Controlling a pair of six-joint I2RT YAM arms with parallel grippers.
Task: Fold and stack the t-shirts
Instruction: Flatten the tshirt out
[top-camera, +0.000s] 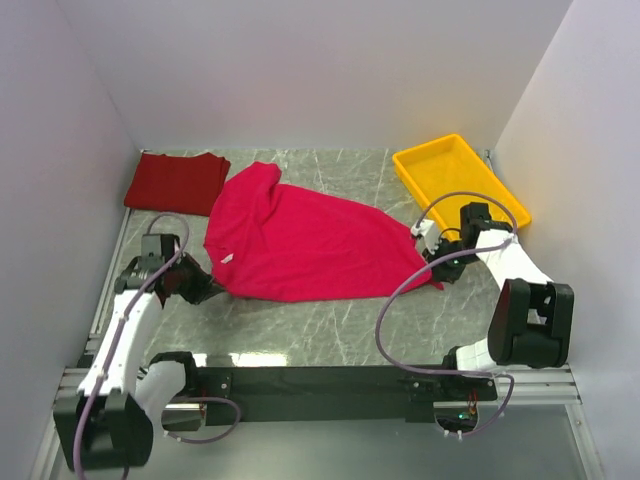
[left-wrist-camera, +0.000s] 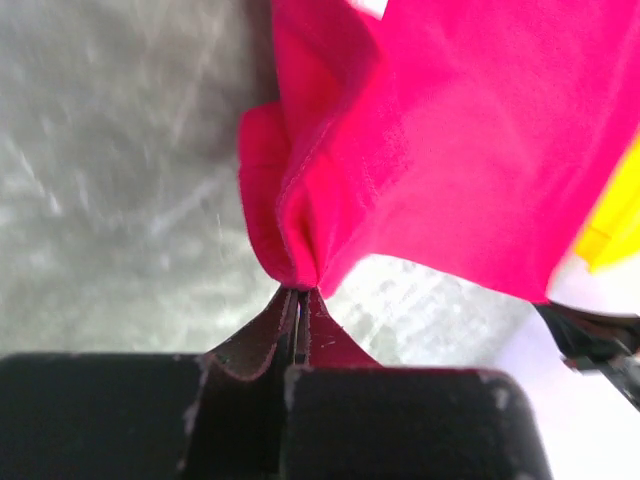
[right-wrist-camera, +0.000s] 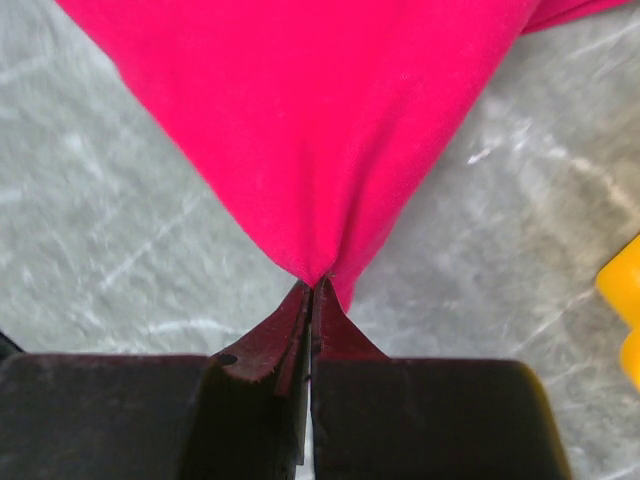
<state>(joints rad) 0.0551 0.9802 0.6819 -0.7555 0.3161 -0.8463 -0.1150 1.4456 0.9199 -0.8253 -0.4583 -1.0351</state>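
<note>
Nearest us in each wrist view are our own fingertips, and both pairs are pressed together on cloth. Our left gripper (top-camera: 203, 286), at the lower left of the overhead frame, is clamped on a bunched corner of the crimson t-shirt (top-camera: 310, 245), close to its small white tag (top-camera: 228, 259). The fabric gathers right at the tips. Our right gripper (top-camera: 433, 268), right of centre, pinches the opposite pointed corner, and the cloth fans away from it over the grey marbled table (top-camera: 320, 335).

Between the two grippers the crimson t-shirt lies across the middle of the frame, spread out but wrinkled and not yet folded. Beyond it, at the upper left, the maroon t-shirt (top-camera: 178, 183) lies as a tidy rectangle, which we judge to be already folded. The crimson sleeve reaches its edge, though we cannot tell whether they touch. A yellow tray (top-camera: 460, 180) sits at the upper right.

We reckon the job is about half done: the crimson shirt needs folding, then stacking with the maroon one.
</note>
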